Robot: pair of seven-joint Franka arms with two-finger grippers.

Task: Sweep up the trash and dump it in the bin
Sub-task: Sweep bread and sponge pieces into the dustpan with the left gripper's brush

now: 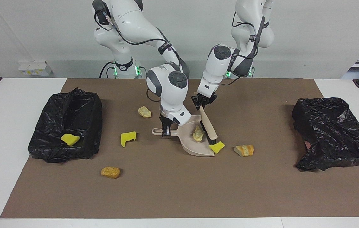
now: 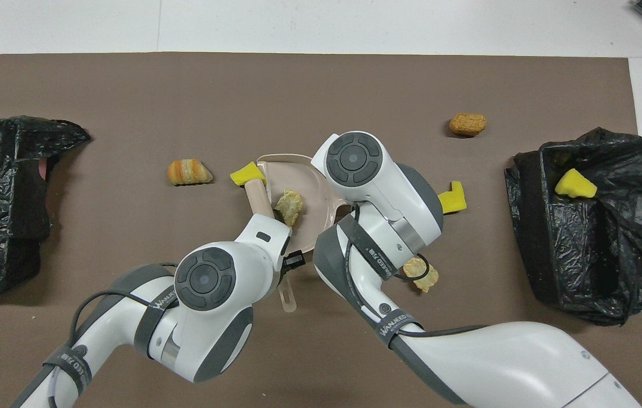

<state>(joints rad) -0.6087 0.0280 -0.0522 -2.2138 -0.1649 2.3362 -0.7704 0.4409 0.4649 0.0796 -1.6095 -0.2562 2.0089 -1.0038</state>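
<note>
Between the fingertips of the left pincer (image 1: 203, 103) sits the brush (image 1: 208, 126) handle, gripped so the bristles slant down at the dustpan (image 1: 195, 148) mouth, where they can push scraps inward. Just beside it the right pincer (image 1: 166, 130) clamps the dustpan's handle, pressing the pan to the surface (image 1: 179, 190) as a stop; one pale lump (image 1: 198, 134) lies inside, a yellow chunk (image 1: 217, 147) at the lip. Farther out lie an orange-brown lump (image 1: 244, 150), other trash, and two black-lined bins (image 1: 67, 126) at the surface's ends.
</note>
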